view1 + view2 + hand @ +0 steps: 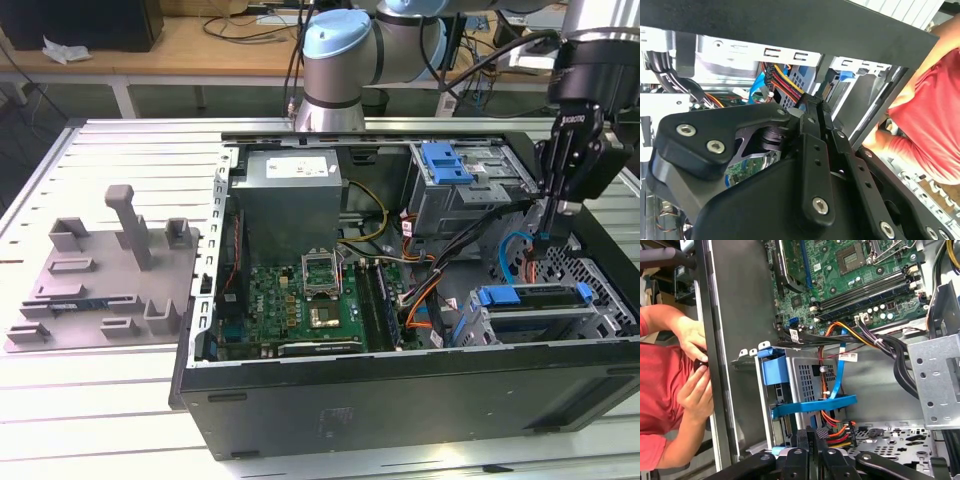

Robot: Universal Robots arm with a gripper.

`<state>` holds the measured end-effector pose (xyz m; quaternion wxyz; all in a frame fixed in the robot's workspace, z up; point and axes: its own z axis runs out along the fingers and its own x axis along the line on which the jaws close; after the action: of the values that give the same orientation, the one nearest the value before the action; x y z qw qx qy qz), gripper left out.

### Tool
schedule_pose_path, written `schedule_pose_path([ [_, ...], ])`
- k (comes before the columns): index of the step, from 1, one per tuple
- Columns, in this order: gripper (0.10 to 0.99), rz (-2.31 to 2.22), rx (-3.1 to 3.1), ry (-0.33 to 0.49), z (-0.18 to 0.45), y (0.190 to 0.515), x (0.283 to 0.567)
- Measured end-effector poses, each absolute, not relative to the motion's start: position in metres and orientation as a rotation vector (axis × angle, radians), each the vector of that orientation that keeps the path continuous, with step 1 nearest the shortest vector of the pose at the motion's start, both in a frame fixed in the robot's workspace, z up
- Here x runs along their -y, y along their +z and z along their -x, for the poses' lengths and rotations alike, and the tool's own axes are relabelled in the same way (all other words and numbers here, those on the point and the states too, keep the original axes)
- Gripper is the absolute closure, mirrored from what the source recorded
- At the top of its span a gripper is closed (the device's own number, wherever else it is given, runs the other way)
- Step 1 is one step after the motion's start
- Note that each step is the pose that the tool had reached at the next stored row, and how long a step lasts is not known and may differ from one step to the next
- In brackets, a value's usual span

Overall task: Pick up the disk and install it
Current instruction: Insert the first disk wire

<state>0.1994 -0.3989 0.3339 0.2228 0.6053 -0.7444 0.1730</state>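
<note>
right now your gripper (545,238) hangs inside the open computer case (400,400), which lies on its side so the arm can reach in from above. its fingers look nearly closed, with something pinched between them, probably a cable plug. the disk (530,296) appears to sit in the lower drive cage (590,320) just beneath the fingertips, with its blue bracket (815,405) uppermost, probably so it can be gripped. a person's hands (692,365) are just outside the case wall, so mind them.
</note>
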Motion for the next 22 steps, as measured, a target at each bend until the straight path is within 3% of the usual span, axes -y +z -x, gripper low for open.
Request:
schedule_pose_path([
  [22, 0.918, -1.736, 2.128, 0.385, -0.189, 0.337, 0.446],
])
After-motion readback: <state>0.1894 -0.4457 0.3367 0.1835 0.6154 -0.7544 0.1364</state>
